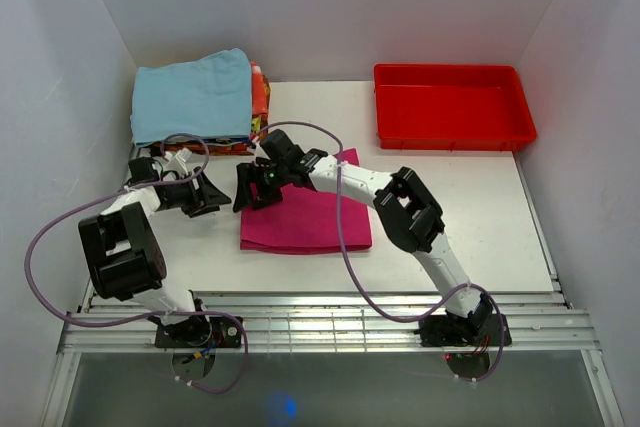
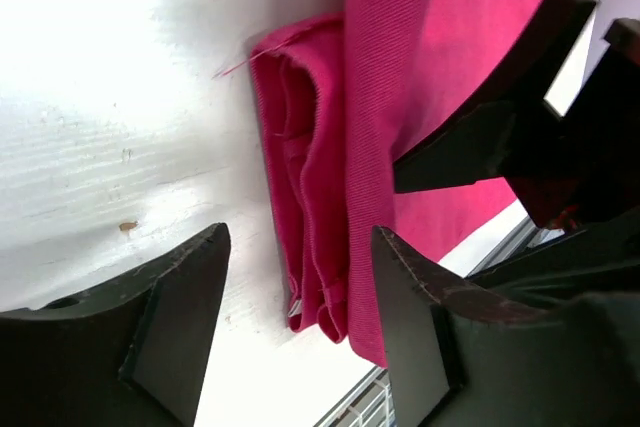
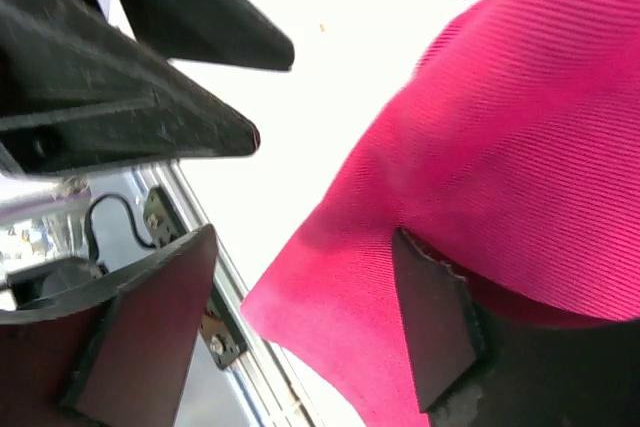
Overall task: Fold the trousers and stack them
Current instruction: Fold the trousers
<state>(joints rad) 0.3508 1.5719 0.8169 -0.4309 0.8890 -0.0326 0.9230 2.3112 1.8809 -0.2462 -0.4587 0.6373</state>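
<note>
Table [image 1: 470,217]: white surface, enclosed by white walls.
Trousers [image 1: 305,219]: magenta, folded into a flat rectangle at the table's middle.
Left tool [image 2: 298,247]: jaws wide, holding nothing, low beside the trousers' left folded edge.
Right tool [image 3: 302,247]: jaws wide, gripping nothing, over the trousers' far left part.
Blue cloth [image 1: 190,97]: folded, far left corner.
Red tray [image 1: 455,139]: far right.

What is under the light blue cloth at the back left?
More folded cloth: red-orange patterned edges show at the right of the light blue cloth. The rest of the pile is covered.
</note>
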